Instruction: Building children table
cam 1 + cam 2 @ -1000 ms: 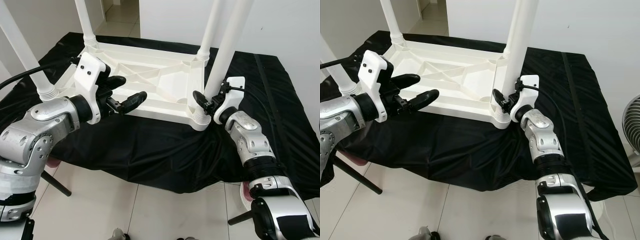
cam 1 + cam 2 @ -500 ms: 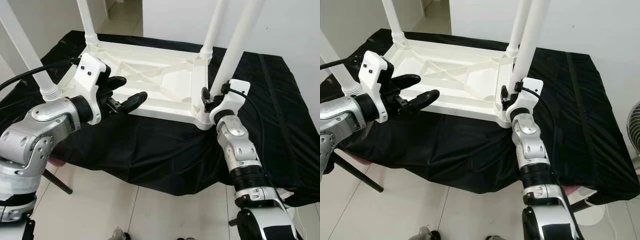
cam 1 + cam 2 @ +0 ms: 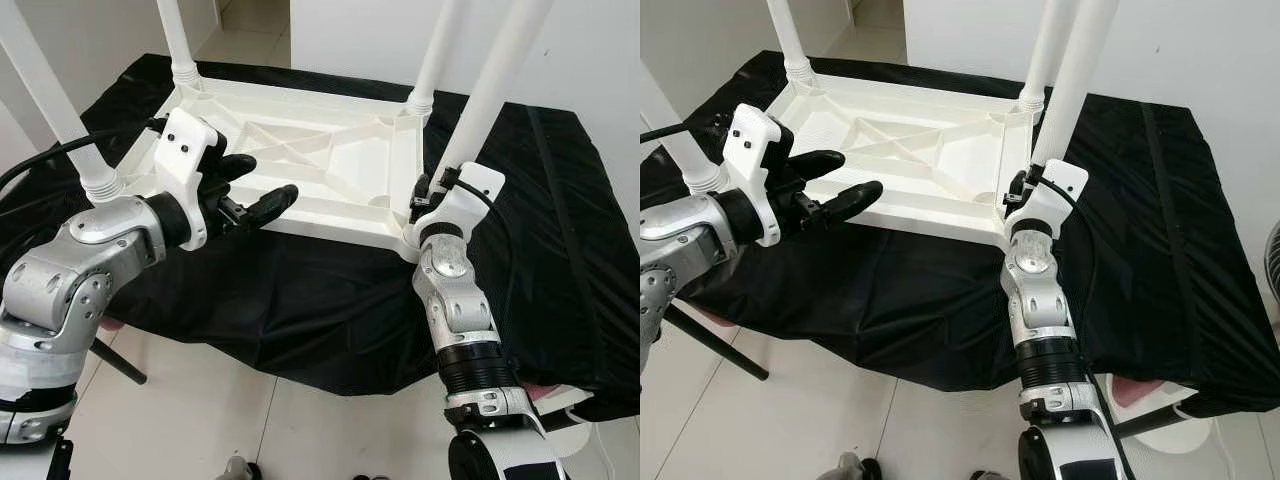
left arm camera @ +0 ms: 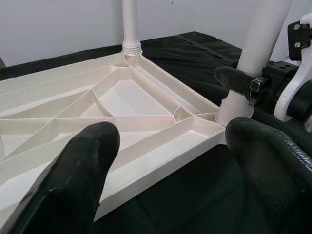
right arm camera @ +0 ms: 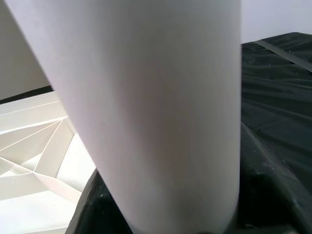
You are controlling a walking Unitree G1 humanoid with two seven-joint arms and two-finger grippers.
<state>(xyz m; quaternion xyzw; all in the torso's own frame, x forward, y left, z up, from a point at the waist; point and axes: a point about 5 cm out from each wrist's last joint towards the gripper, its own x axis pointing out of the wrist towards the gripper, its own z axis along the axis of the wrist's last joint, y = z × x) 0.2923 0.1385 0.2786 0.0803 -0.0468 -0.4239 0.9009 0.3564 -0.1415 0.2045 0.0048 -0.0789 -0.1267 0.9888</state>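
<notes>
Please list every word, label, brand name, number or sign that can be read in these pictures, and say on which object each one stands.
None: no readable text appears in any view.
White table top, upside down on the black cloth: no markings.
White table legs: plain.
Left end effector and right end effector: no legible lettering on their housings.

— What are you looking at, material-wise?
— Your children's table (image 3: 300, 160) is white moulded plastic, smooth with a soft sheen, ribbed on its underside; its legs (image 3: 1072, 75) are the same plain white plastic.
— And under it?
— The worktop wears a black cloth (image 3: 330, 300), matt and creased.
— The robot?
— You see brushed silver metal on the arms, white plastic housings, and matt black, slightly grainy fingers (image 4: 73, 185). The floor (image 3: 200, 400) is glossy pale tile.
</notes>
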